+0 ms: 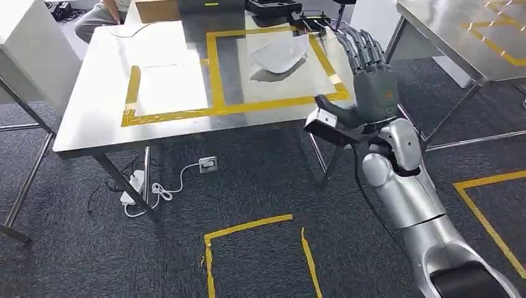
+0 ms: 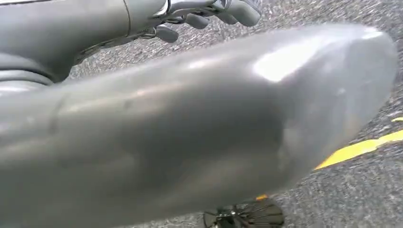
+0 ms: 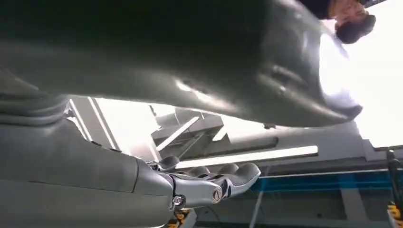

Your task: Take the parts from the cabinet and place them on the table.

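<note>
A pale grey, curved part (image 1: 279,56) lies on the steel table (image 1: 93,118), inside the right yellow-taped square (image 1: 217,74). My right hand (image 1: 372,81) is raised at the table's right front corner, just right of that square. Its fingers (image 1: 360,43) are stretched out and apart, and it holds nothing. In the right wrist view the same hand (image 3: 190,85) is seen against the ceiling lights, fingers (image 3: 223,178) extended. My left hand (image 2: 190,133) hangs over the grey carpet with its thick thumb across the picture and nothing in it.
A person (image 1: 99,15) sits beyond the table's far left corner. Black cases (image 1: 273,7) and a cardboard box (image 1: 158,9) stand on its far edge. A second steel table (image 1: 471,37) stands to the right. A power strip with white cable (image 1: 208,164) lies under the table.
</note>
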